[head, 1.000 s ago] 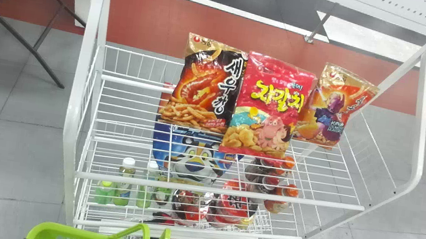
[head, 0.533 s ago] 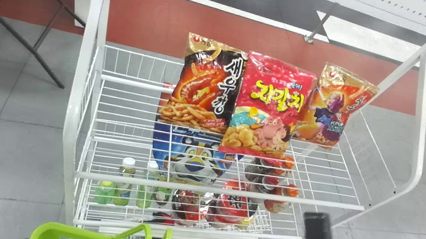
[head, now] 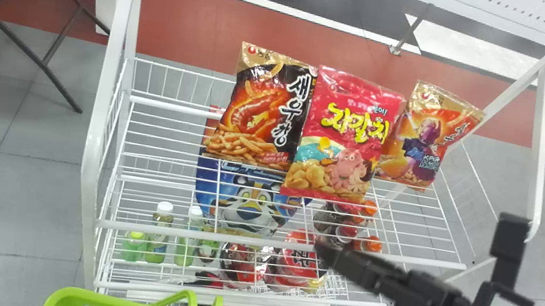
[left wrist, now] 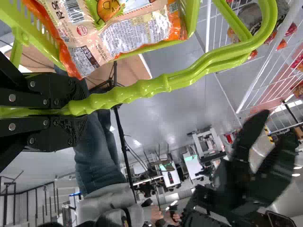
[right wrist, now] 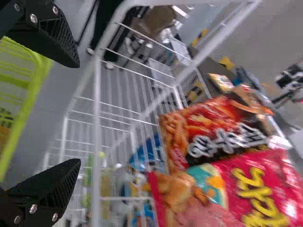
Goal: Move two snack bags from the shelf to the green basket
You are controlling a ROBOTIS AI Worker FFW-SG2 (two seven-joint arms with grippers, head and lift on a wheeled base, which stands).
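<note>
Pink snack bag (head: 341,136) far and left of right end effector (right wrist: 79,112) | bag's long axis near-to-far | end effector wide, empty

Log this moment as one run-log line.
left tool: shut on basket handle | right tool: open, empty, near shelf | green basket: snack bag inside | shelf: black bag, pink bag, orange bag

Toward the far edge of the white shelf (head: 160,230), the black-and-orange bag (head: 262,111) has a gold top; the pink-red bag (head: 344,136) carries yellow lettering and a teal patch; nearest the right edge, the orange bag (head: 426,137) shows gold and purple. The basket (head: 87,297) is lime green, slotted.
</note>
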